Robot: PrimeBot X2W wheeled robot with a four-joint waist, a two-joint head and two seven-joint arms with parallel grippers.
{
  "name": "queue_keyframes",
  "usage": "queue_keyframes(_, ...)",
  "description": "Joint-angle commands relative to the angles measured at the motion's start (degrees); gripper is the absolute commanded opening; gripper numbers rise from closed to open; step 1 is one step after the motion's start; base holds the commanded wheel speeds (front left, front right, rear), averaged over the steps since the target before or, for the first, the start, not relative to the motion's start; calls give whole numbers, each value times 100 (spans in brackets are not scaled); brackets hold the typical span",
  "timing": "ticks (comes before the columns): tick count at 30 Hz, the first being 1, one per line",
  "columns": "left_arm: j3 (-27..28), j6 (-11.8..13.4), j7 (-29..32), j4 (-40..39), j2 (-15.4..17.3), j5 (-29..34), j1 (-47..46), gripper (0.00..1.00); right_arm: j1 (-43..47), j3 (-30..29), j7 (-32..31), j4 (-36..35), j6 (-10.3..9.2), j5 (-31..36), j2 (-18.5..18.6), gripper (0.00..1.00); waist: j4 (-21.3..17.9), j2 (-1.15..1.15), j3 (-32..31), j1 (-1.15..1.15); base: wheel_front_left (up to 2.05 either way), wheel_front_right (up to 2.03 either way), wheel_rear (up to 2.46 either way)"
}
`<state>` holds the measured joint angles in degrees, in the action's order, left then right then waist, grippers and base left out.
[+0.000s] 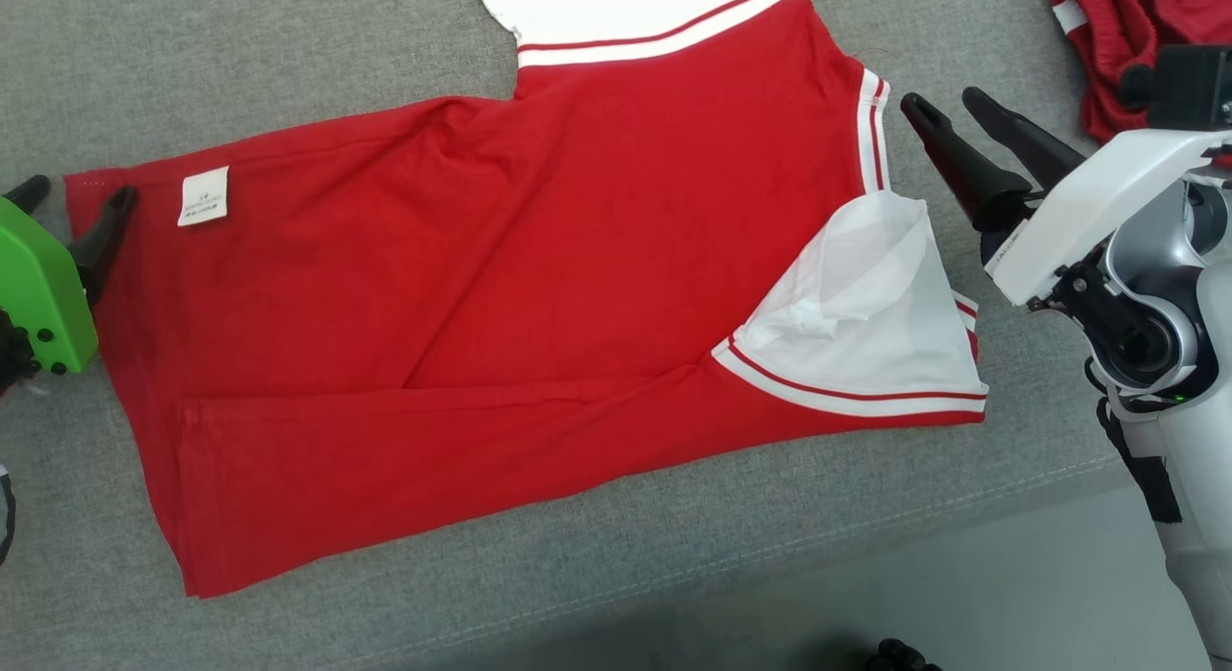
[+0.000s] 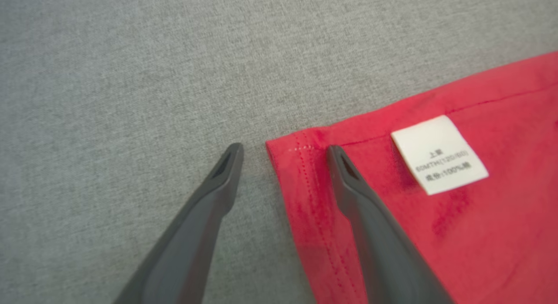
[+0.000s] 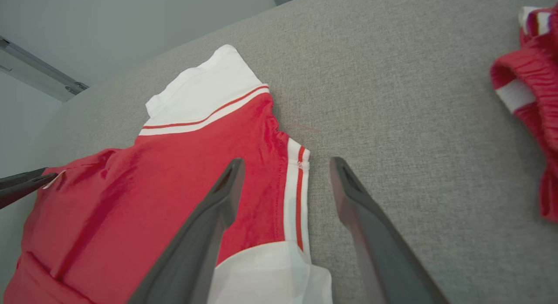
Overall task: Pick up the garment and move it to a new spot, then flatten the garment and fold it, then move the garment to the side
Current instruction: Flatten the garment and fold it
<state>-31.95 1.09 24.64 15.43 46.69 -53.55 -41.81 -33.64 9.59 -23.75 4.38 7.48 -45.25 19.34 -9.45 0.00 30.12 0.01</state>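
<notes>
A red garment (image 1: pixel 539 267) with white sleeves and striped trim lies spread on the grey cushion (image 1: pixel 289 64), its lower side folded over. A white label (image 1: pixel 203 195) sits near its left corner. My left gripper (image 1: pixel 77 201) is open at that corner. In the left wrist view, the left gripper (image 2: pixel 284 149) has one finger over the red hem (image 2: pixel 305 199) and the other over bare cushion beside the label (image 2: pixel 438 155). My right gripper (image 1: pixel 945 101) is open beside the striped neckline. In the right wrist view, the right gripper (image 3: pixel 287 161) straddles the striped edge (image 3: pixel 296 195). Nothing is held.
A second red and white garment (image 1: pixel 1126 36) lies bunched at the far right, also in the right wrist view as a bunched piece (image 3: pixel 532 99). The cushion's front edge (image 1: pixel 866 546) runs across the lower right, with pale floor (image 1: pixel 962 594) beyond it.
</notes>
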Motion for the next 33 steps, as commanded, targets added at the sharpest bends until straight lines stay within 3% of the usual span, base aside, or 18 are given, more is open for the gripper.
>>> queue_keyframes(1,-14,25,25,4,55,19,-16,100,-84,22,45,18,2,-40,33,100,-1,0,41,-1,0,0,0)
queue_keyframes(8,-102,51,65,45,36,92,-38,100,-220,159,121,107,2,-114,70,100,-7,0,95,-1,0,0,0)
queue_keyframes(10,-117,18,31,68,3,97,-46,80,-230,195,121,139,2,-113,72,100,-6,0,81,-1,0,0,0)
queue_keyframes(12,-136,-8,-11,92,-42,108,-58,50,-262,234,130,163,2,-103,87,100,1,0,55,-1,0,0,0)
queue_keyframes(18,-232,-102,-165,114,-191,173,-45,1,-452,328,74,306,2,-26,179,100,132,0,-94,-1,0,0,0)
queue_keyframes(25,-238,-128,-551,43,-447,227,-38,0,-1001,449,-138,672,2,144,301,100,408,0,-198,-1,0,0,0)
queue_keyframes(33,-354,-175,-872,-157,-855,336,-246,0,-2307,743,-571,1656,1,545,255,100,955,0,-9,-1,0,0,0)
